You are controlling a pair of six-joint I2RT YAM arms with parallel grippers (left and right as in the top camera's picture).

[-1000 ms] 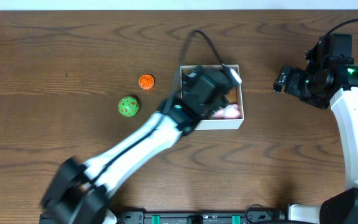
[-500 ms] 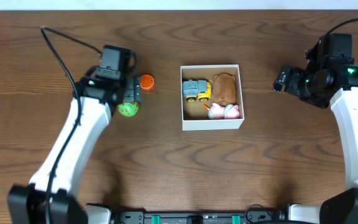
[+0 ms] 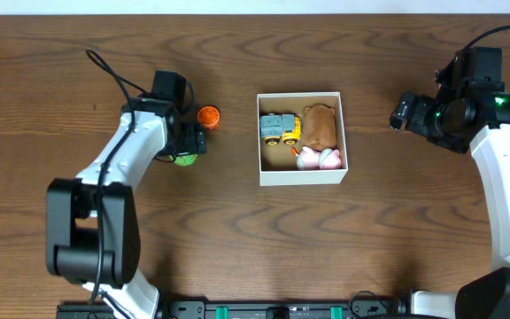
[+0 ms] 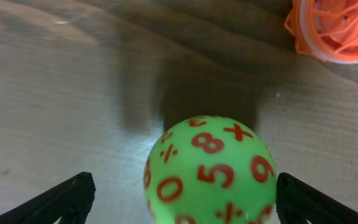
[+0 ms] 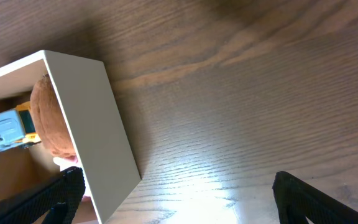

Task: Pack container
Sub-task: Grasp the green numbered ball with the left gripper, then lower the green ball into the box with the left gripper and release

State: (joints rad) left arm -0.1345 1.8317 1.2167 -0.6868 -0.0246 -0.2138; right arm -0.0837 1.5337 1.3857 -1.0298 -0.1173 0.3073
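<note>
The left gripper point(image 3: 189, 143) is down low over the green number ball point(image 4: 209, 172), jaws spread wide on either side of it, with a clear gap only on the left. Just beside the ball sits an orange disc toy point(image 3: 208, 116). The container point(image 3: 301, 178) rests mid-table point(image 3: 237, 248), well apart from the ball, and holds a blue-and-yellow toy truck point(image 3: 280, 128), a brown plush point(image 3: 320, 126) and a pink toy point(image 3: 319, 159). Over on the far side, the right gripper point(image 5: 179, 199) hangs near the container's right wall, jaws apart, holding nothing.
</note>
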